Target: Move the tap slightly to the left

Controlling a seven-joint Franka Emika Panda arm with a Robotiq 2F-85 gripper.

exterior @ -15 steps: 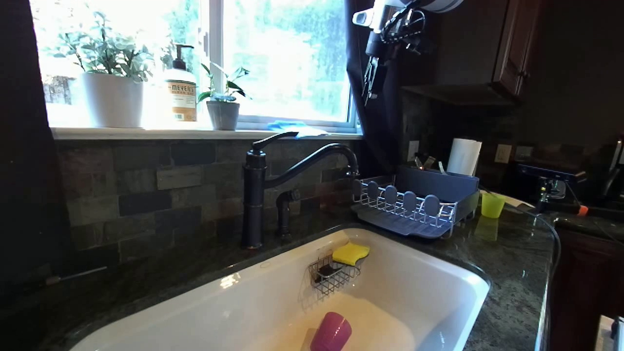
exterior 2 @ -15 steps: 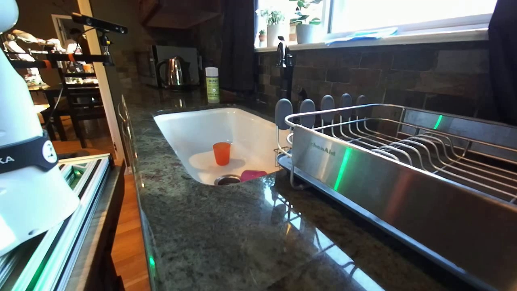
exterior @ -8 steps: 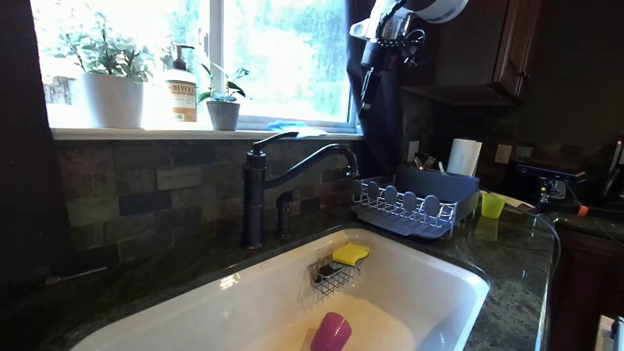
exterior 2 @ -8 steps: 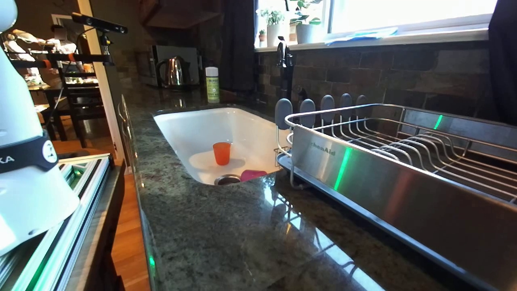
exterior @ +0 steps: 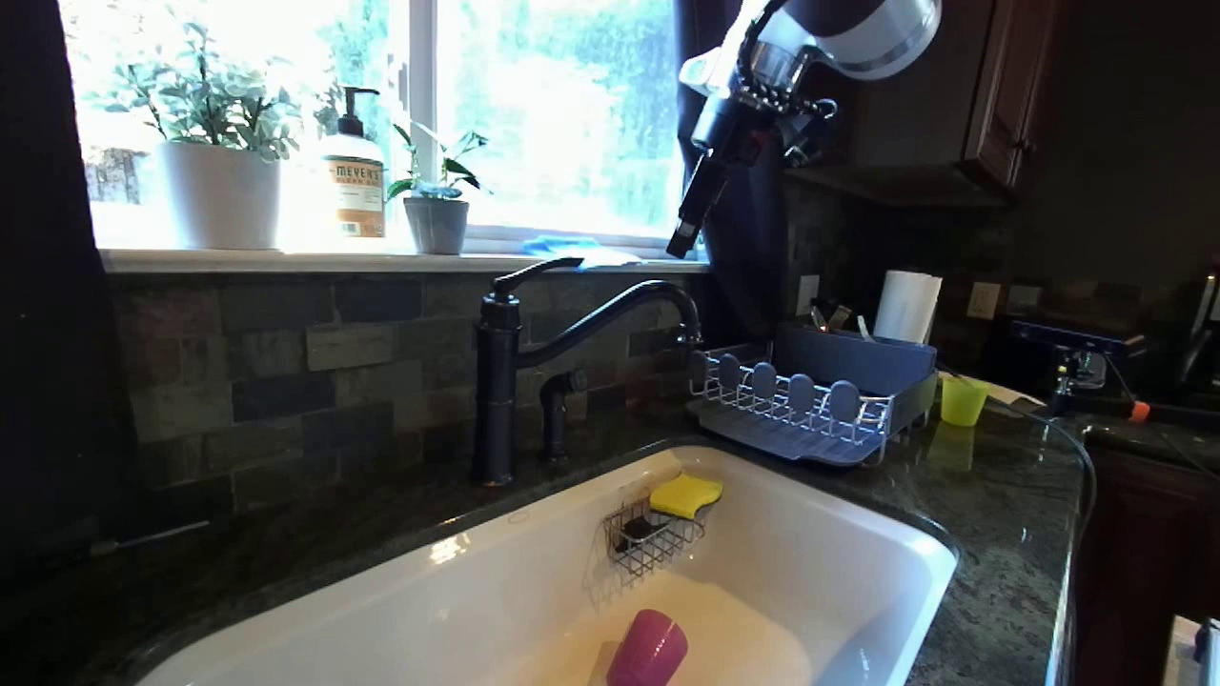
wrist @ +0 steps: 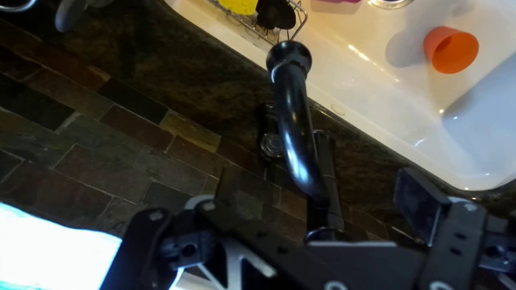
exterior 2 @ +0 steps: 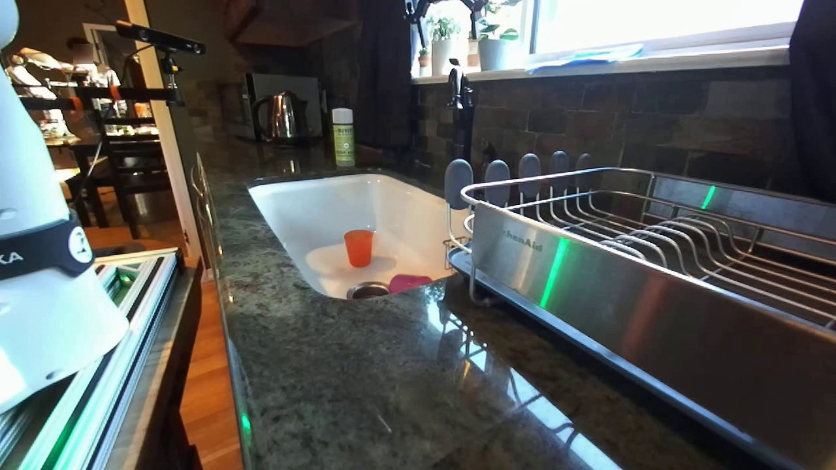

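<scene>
Approach stage, as judged; leftward shift not yet done.

The gripper, set wide and holding nothing, hangs above and apart from the tap, which stands upright on the counter beside the sink. Remaining, in all likelihood: descend, engage the tap, displace it slightly left, withdraw.

Tap: dark metal, glossy along the spout. Post upright near the back edge of the countertop. Spout arched, downturned at its end, extending toward the right edge (as seen in an exterior view). Lever on top, slanted up the same way.
</scene>
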